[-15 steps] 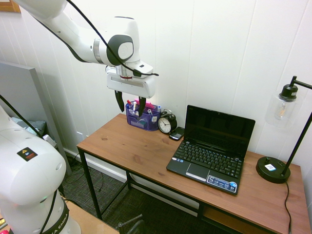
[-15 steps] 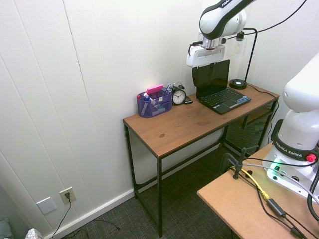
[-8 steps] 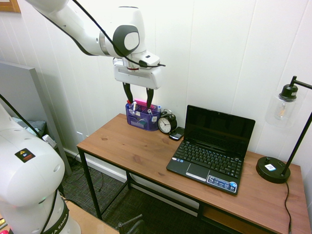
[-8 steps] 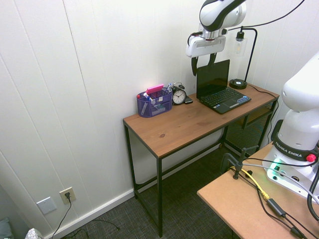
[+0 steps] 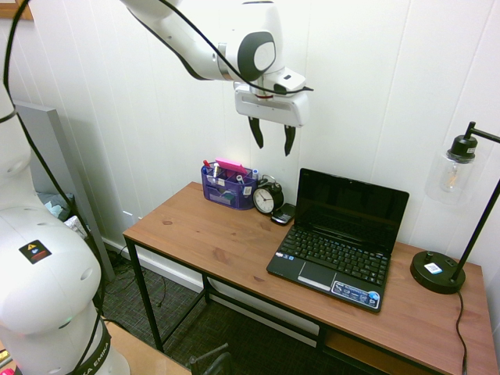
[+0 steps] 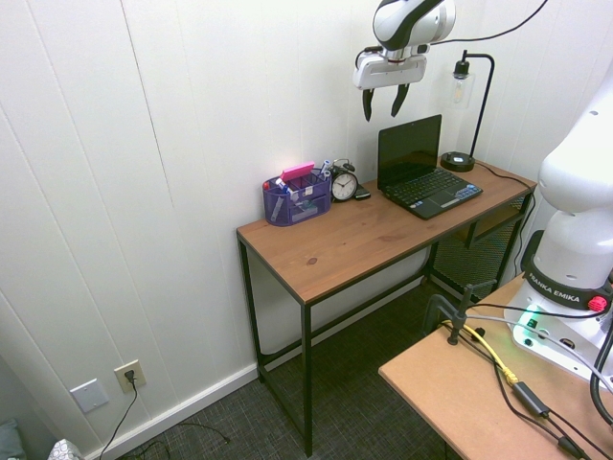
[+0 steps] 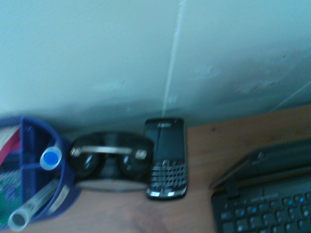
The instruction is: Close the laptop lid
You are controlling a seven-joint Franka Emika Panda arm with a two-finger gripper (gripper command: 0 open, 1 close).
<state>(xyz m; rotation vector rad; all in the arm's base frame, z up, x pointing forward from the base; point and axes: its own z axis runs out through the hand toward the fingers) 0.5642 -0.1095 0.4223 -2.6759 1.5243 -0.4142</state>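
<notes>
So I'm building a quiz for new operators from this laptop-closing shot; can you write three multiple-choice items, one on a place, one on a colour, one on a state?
1. Where does the phone lie?
A. between the alarm clock and the laptop
B. on the keyboard
C. under the lamp

2. What colour is the desk organiser?
A. red
B. purple-blue
C. white

3. How is the laptop lid now?
A. shut flat
B. raised upright, untouched
C. pinched by the fingers

Answers:
1 A, the wrist view shows it on the table beside the clock, left of the laptop's corner.
2 B, its mesh reads purple-blue in both exterior views.
3 B, the screen stands up and the gripper hangs open high above, left of it.
</notes>
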